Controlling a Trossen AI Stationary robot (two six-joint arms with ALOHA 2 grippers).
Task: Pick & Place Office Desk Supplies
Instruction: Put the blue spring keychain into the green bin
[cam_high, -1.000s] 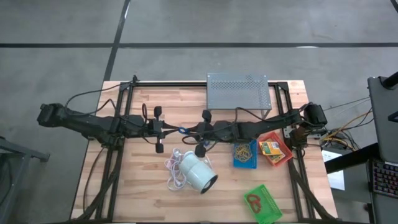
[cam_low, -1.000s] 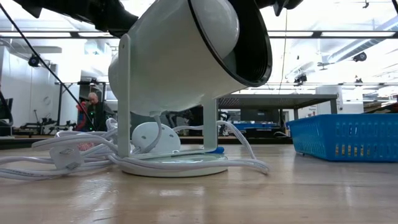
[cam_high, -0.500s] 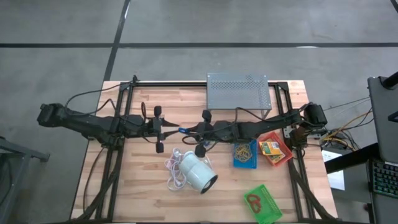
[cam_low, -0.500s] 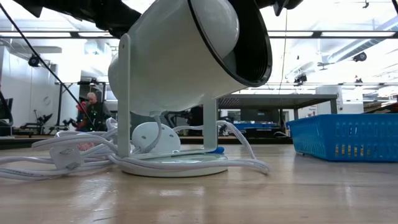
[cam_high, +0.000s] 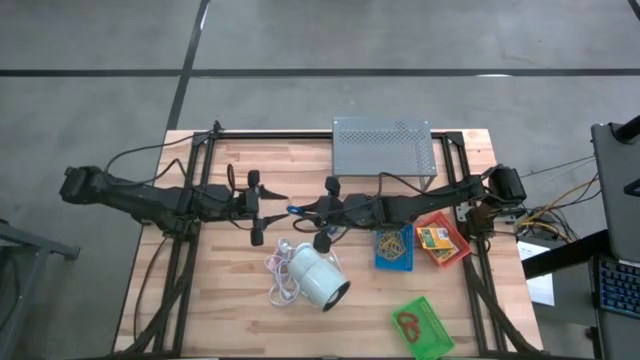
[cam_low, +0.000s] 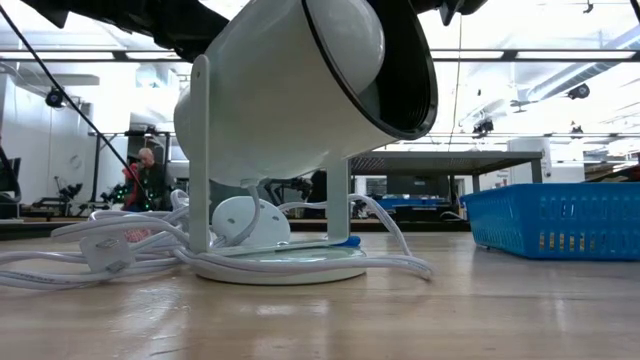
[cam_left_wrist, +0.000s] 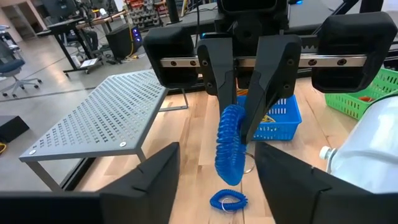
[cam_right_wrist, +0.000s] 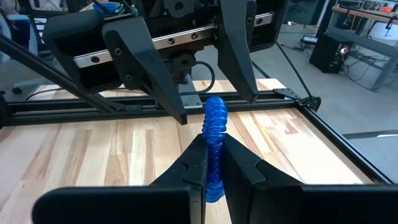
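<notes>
Over the middle of the table, both arms meet nose to nose. The right gripper (cam_right_wrist: 212, 163) is clamped on a blue coil (cam_right_wrist: 214, 140), pinching its lower part so the rest sticks out past the fingertips toward the other arm. The left gripper (cam_left_wrist: 217, 160) faces it with its fingers spread wide, one on each side of the coil and not touching it, so only the right one has a hold. From above, the coil (cam_high: 296, 210) shows as a small blue spot between the two grippers, above the wood, just behind the white lamp (cam_high: 318, 278).

A second blue loop (cam_left_wrist: 228, 200) lies flat on the table under the held one. Off to the right sit the blue tray (cam_high: 393, 248) with tan rubber bands, the red tray (cam_high: 441, 239) with a yellow box, and the green tray (cam_high: 421, 327) nearer the front. Behind them stands the grey stand (cam_high: 383, 146).
</notes>
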